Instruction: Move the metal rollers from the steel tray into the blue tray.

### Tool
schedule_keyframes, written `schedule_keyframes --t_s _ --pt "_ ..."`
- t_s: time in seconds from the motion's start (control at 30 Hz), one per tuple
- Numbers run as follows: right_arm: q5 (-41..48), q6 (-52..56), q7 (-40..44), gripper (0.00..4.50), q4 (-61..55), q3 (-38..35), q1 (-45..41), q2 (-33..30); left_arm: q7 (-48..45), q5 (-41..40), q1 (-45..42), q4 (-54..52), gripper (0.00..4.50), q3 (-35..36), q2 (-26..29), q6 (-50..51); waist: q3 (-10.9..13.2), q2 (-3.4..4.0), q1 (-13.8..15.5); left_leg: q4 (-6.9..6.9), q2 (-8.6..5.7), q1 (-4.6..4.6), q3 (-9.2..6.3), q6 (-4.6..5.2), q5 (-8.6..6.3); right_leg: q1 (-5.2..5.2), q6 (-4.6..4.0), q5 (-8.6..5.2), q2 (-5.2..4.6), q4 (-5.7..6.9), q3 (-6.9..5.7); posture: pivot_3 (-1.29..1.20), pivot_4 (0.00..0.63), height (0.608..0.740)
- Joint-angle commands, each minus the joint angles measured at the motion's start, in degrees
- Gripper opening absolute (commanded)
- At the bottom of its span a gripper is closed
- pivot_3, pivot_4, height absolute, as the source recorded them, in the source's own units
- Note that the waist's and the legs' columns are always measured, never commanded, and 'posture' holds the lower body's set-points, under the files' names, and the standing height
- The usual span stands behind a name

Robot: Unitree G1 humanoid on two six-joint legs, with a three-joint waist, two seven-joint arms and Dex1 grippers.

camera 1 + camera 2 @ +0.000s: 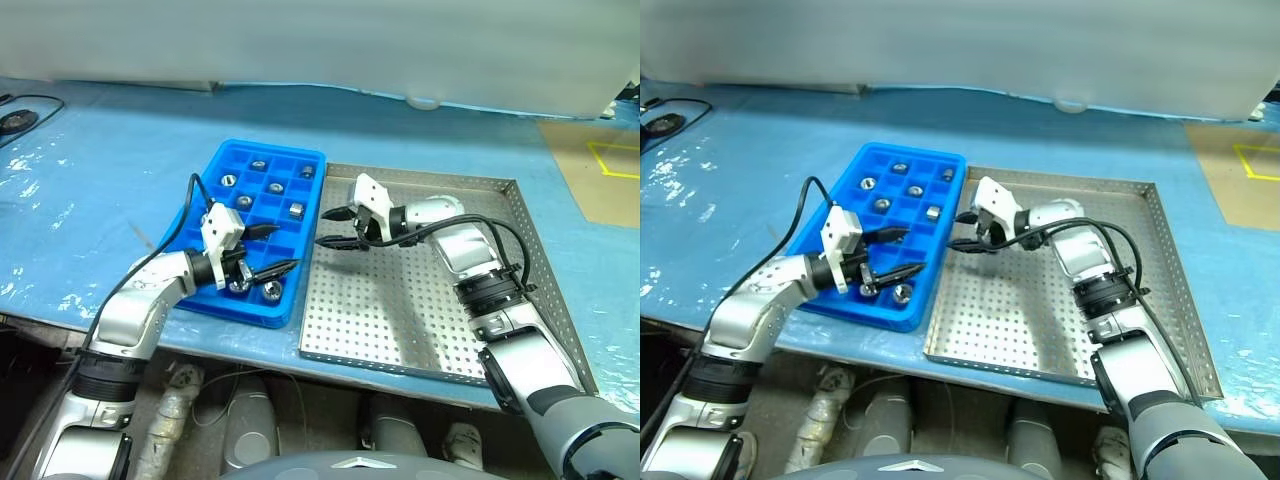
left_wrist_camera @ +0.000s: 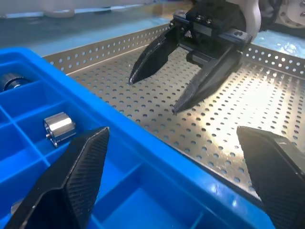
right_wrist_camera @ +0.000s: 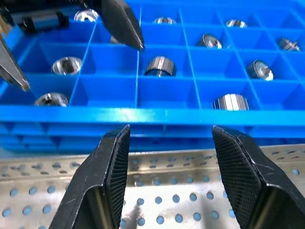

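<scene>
Left gripper (image 1: 266,250) was spread wide, empty, over blue tray (image 1: 225,160) near end | right gripper (image 1: 334,227) was parted, empty, over steel tray (image 1: 520,215) at 9 o'clock edge | metal rollers (image 1: 296,209) were seen in blue compartments.

Bright, even light from above.
You are seeing glare shining off the steel tray (image 2: 224,129) floor, and near black fingers (image 2: 71,186) blurring slightly.
</scene>
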Motion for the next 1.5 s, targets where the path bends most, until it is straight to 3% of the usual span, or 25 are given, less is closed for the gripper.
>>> schedule_keyframes --t_s 0.03,0.13,0.2,0.33,0.37,0.7,1.27,1.5 --pt "3.1 2.0 -2.0 2.83 -4.2 -3.2 2.1 -0.2 -0.1 -0.4 -1.4 -0.1 4.5 0.7 -1.0 -2.0 0.0 0.0 0.0 0.0 0.0 0.0 0.0 0.0 0.0 0.0 0.0 0.0 0.0 0.0 0.0 0.11 0.15 0.74" --pt "7.1 3.7 -6.3 2.83 -5.0 -8.2 3.6 1.7 0.6 -0.4 -2.2 1.4 4.5 1.4 -2.6 -3.6 0.0 0.0 -0.1 0.0 -0.01 0.0 0.02 0.0 0.0 0.0 0.0 0.0 -0.03 -0.01 0.01 0.09 0.15 0.74" --pt "8.0 3.8 -10.0 3.2 -4.9 -10.8 4.5 2.6 0.8 -0.2 -2.8 2.5 4.5 1.8 -3.3 -4.8 0.0 0.0 -0.5 0.01 -0.01 0.0 0.03 0.0 0.0 0.0 0.0 0.0 -0.03 0.01 0.02 0.08 0.15 0.74" --pt "11.6 5.6 -14.8 4.44 -7.6 -16.9 8.3 2.4 1.0 -0.8 -4.7 5.4 4.5 2.4 -5.6 -6.9 0.0 0.0 -0.6 0.0 -0.01 0.02 0.03 -0.02 0.01 0.05 0.0 0.0 -0.04 -0.01 0.0 0.04 0.15 0.74" --pt "11.8 5.7 -15.6 4.48 -8.2 -17.5 9.2 2.0 0.8 -0.8 -5.2 6.2 4.5 2.2 -6.0 -7.2 0.0 0.0 -0.7 0.0 -0.03 0.02 0.04 -0.01 0.01 0.07 0.0 0.0 -0.04 -0.04 0.01 0.02 0.15 0.74" --pt "11.5 2.0 -23.0 4.48 -10.0 -21.1 13.3 -0.5 4.1 1.2 -13.0 16.2 4.5 2.2 -14.3 -13.5 0.0 0.0 -2.5 -0.01 -0.05 0.04 0.06 -0.07 0.06 0.07 0.02 0.01 -0.04 -0.07 0.04 -0.04 0.15 0.74" --pt "10.4 -4.4 -23.1 4.48 -8.7 -19.2 15.5 -1.7 0.7 3.4 -12.0 16.9 4.5 1.0 -11.4 -14.3 0.0 0.01 -3.0 -0.06 -0.04 0.01 0.14 0.05 -0.01 0.09 0.02 0.01 -0.04 -0.33 0.06 -0.03 0.15 0.74" --pt "12.6 0.6 -16.9 4.48 -12.4 -15.0 13.1 -3.3 0.9 2.3 -11.1 16.7 4.5 3.6 -9.9 -14.0 0.0 0.01 -3.3 -0.09 -0.03 0.02 0.14 0.06 -0.01 0.07 0.02 0.01 -0.02 -0.35 0.06 -0.03 0.15 0.74"
